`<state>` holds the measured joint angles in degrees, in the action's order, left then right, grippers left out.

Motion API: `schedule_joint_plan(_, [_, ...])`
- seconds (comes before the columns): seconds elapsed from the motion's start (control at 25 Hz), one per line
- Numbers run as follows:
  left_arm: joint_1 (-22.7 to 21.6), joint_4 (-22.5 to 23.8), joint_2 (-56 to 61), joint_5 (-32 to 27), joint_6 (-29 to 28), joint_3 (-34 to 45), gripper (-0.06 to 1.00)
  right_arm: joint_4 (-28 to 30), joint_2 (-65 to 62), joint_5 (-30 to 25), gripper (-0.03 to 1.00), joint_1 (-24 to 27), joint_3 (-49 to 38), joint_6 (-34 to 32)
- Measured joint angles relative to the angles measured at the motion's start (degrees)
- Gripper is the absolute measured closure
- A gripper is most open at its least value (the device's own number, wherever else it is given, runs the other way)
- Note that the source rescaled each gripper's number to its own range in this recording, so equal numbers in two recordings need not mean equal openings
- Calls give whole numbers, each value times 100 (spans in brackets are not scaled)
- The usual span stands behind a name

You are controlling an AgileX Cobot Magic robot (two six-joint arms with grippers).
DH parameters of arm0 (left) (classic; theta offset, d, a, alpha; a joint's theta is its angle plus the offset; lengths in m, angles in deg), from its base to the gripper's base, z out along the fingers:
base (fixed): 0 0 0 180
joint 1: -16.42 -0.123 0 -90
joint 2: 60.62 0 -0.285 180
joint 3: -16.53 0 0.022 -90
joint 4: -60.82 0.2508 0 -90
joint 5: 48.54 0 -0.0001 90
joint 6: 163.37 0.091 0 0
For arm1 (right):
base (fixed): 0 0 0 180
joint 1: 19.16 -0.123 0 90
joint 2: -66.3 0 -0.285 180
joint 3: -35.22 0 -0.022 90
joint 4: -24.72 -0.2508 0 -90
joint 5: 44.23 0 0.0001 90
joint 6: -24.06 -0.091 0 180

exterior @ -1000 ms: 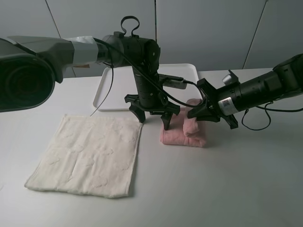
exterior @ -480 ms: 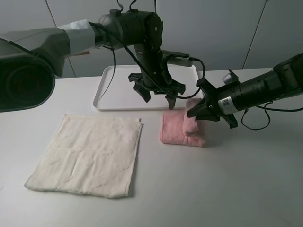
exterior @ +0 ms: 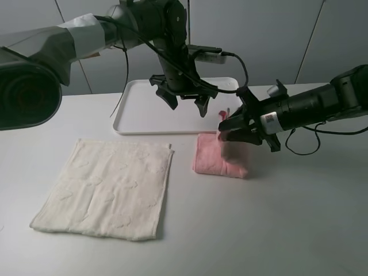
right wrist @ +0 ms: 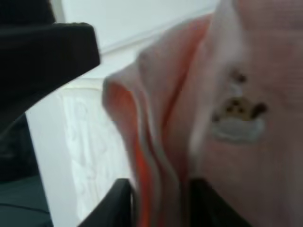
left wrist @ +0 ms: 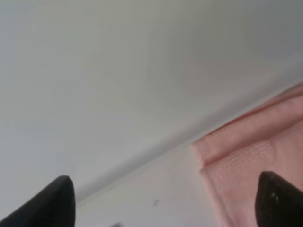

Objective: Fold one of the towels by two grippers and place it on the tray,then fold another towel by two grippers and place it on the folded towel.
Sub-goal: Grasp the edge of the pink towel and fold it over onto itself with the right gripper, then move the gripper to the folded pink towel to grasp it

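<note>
- Folding the pink towel (exterior: 215, 161) is the step in hand, by my read. It lies bunched on the table (exterior: 276, 218), just in front of the tray (exterior: 138, 112) at the corner nearest the R arm, and is not yet on it.
- R gripper (exterior: 233, 129): at the towel's end on its own side. The wrist view shows a thick, layered fold between the fingers. Jaws part-way apart; I cannot tell whether they pinch the cloth or only straddle it.
- L gripper (exterior: 187, 102): hangs above the tray, jaws wide apart, nothing betw. them.
- Procedure, as I judge it: confirm the R grip first. Bring the L gripper down to the opposite end and take all layers in one bite. Lift both ends level and slow, or the fold may slump open.
- Keep clear of the cream towel (exterior: 109, 187). It lies flat on the L arm's side, near the pink one but not touching.
- Surface: matt white tabletop, smooth, no clutter besides towels and tray; terry will likely drag on it, so lift, don't slide.
- Room: pale grey wall panels (exterior: 259, 40) w/ thin seams behind the table; even light.
</note>
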<state>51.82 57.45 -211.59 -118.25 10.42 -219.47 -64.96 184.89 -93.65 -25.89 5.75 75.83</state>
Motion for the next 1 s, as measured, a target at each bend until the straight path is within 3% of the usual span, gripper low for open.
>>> schedule_joint_plan(0.12, [-90, -89, 0, 0, 24, 0, -4, -366, 0, -319, 39, -151, 0, 286])
schedule_joint_plan(0.2, [-166, -192, 0, 0, 41, 0, -4, -377, 0, -373, 35, -156, 0, 373])
schedule_joint_plan(0.44, [-485, -430, 0, 0, 144, 0, -4, 88, -99, -194, 34, 329, 0, 292])
schedule_joint_plan(0.56, [-525, -443, 0, 0, 144, 0, -3, 653, -194, 193, 34, 684, 0, -64])
schedule_joint_plan(0.72, [-525, -572, 0, 0, 192, 0, -3, 1582, -192, 743, 34, 748, 0, -605])
schedule_joint_plan(1.0, [-525, -724, 0, 0, 297, 0, -3, 1693, 245, 898, 34, 598, 0, -746])
